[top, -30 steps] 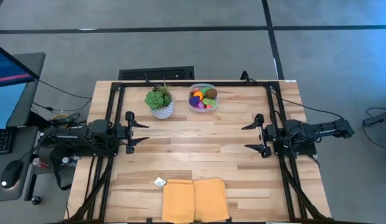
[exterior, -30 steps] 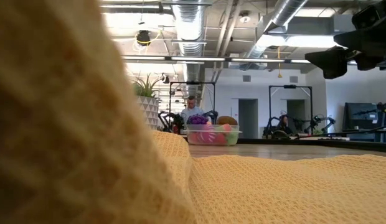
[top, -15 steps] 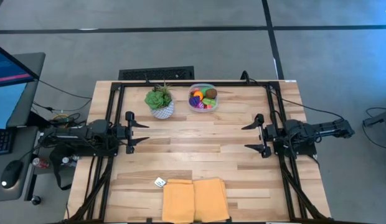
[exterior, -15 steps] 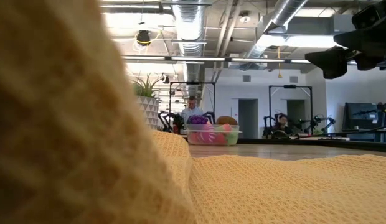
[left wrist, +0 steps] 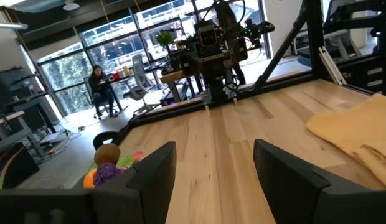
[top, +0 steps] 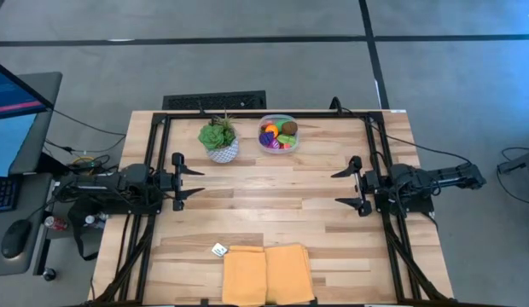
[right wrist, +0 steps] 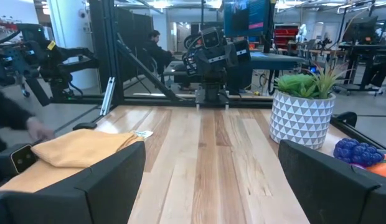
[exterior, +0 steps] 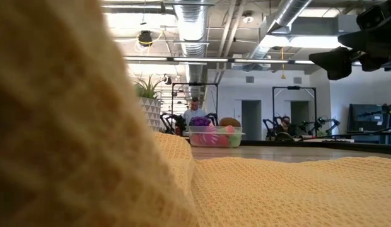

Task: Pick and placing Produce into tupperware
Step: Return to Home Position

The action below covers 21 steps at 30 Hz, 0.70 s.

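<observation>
Seen from above with the table (top: 273, 209) as a clock face, the tupperware (top: 278, 134) stands at 12 o'clock, close to the far edge. The produce (top: 277, 136) is heaped inside it: orange, purple, brown, red and green pieces. No piece shows on the bare wood. The plant (top: 219, 141) stands just beside the tupperware, toward 11 o'clock, and the two do not touch.

The left gripper (top: 194, 182) sits at 9 o'clock, at the table's edge, pointing toward the centre. Its jaws are about half open and hold nothing; its wrist view shows bare planks between the two fingers (left wrist: 152, 174). The right gripper (top: 341, 188) sits opposite at 3 o'clock, also facing the centre, its jaws parted wide and empty. Both are well apart from the tupperware.

A folded yellow cloth (top: 267, 273) lies at 6 o'clock on the near edge, with a small white tag (top: 218, 250) just beside its 9 o'clock corner. In the low view the cloth fills the foreground, and the tupperware and plant show beyond it. The dark shape at that view's upper right is probably the right arm. A seated person (left wrist: 99, 87) shows far off in the room.
</observation>
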Each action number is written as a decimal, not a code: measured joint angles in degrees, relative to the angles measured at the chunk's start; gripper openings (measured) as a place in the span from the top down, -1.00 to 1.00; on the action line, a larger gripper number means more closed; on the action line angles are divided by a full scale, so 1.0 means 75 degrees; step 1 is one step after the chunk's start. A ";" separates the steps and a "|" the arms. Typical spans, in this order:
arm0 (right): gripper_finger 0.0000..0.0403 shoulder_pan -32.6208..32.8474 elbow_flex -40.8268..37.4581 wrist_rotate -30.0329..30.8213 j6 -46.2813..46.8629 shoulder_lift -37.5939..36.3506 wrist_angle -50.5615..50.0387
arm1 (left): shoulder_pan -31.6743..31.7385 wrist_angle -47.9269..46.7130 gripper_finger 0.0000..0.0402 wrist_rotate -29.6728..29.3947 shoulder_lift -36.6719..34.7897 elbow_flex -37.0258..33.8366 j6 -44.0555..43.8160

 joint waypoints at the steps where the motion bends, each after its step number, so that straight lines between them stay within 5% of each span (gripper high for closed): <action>1: -0.94 0.0000 0.0000 0.0000 0.0000 0.0000 0.0000 | 0.0003 0.0000 -0.03 0.0000 0.0000 -0.0003 0.0044; 21: -0.94 0.0000 0.0000 0.0000 0.0001 0.0000 0.0001 | 0.0001 -0.0003 -0.03 0.0000 0.0000 -0.0003 0.0054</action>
